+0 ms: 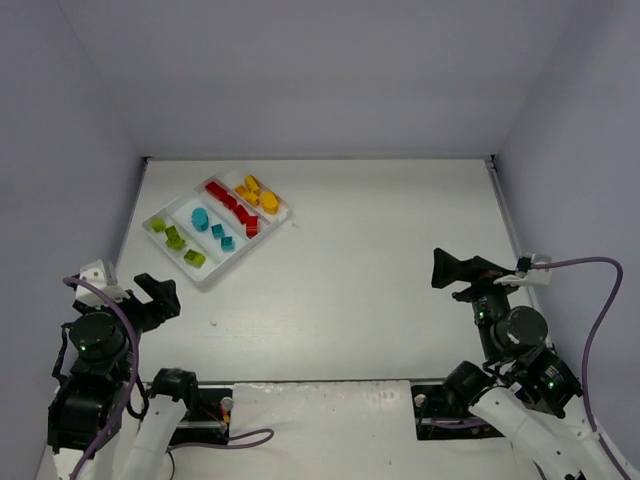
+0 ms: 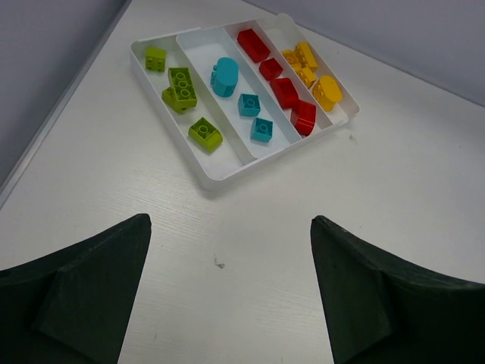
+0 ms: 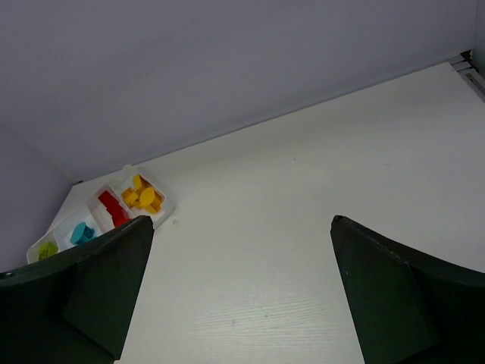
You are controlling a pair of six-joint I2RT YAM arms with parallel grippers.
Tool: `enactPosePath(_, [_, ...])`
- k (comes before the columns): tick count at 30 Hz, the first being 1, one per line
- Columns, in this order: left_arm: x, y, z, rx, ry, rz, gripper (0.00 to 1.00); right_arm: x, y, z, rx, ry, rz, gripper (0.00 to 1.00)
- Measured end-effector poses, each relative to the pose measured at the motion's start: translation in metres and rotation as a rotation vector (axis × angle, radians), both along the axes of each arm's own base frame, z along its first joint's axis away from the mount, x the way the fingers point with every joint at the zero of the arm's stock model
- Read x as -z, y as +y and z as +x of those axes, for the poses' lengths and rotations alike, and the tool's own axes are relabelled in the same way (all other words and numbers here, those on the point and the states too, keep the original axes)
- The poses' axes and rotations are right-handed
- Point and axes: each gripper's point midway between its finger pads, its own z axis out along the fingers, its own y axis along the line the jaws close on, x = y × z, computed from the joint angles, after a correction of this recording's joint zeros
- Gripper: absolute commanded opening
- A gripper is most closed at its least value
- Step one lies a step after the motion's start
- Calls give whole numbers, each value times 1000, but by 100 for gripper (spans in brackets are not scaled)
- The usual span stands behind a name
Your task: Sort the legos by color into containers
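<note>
The white tray [image 1: 206, 283] lies at the far left of the table, its four containers side by side. Lime green legos [image 2: 182, 87] fill the leftmost one, then teal-blue legos [image 2: 225, 76], red legos [image 2: 284, 92] and orange-yellow legos [image 2: 312, 74]. From above the same colours show as green [image 1: 175, 238], teal [image 1: 203, 219], red [image 1: 232, 208] and yellow [image 1: 258, 192]. My left gripper [image 1: 163, 294] [image 2: 229, 220] is open and empty, just short of the tray's near corner [image 2: 220, 176]. My right gripper [image 1: 448, 278] [image 3: 241, 220] is open and empty over bare table at the right, far from the tray [image 3: 164, 210].
Grey walls close the table in at the back and on both sides. A metal strip [image 1: 503, 215] runs along the right edge. A purple cable [image 1: 600, 300] loops off the right arm. A small dark speck [image 2: 218, 264] marks the tabletop between the left fingers.
</note>
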Motion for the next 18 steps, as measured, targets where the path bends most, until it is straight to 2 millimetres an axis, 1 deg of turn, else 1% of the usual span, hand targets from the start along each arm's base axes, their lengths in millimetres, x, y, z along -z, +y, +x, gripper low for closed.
enactPosePath(3, [11,0,0,-11,-4,-16,80,-1,-5,-3,12,-7,13,100])
enactPosePath(5, [23,0,0,-16,5,-25,80,3,-5,-3,12,7,-2,100])
enactPosePath(6, [25,0,0,-17,7,-27,80,5,-4,-2,12,14,-8,100])
enactPosePath(9, [25,1,0,-23,4,-33,80,11,-2,1,13,40,-31,100])
enactPosePath(14, [23,0,1,-24,-4,-40,80,27,5,10,15,107,-87,100])
enactPosePath(18, [22,0,3,-24,-4,-41,80,33,6,11,20,129,-104,100])
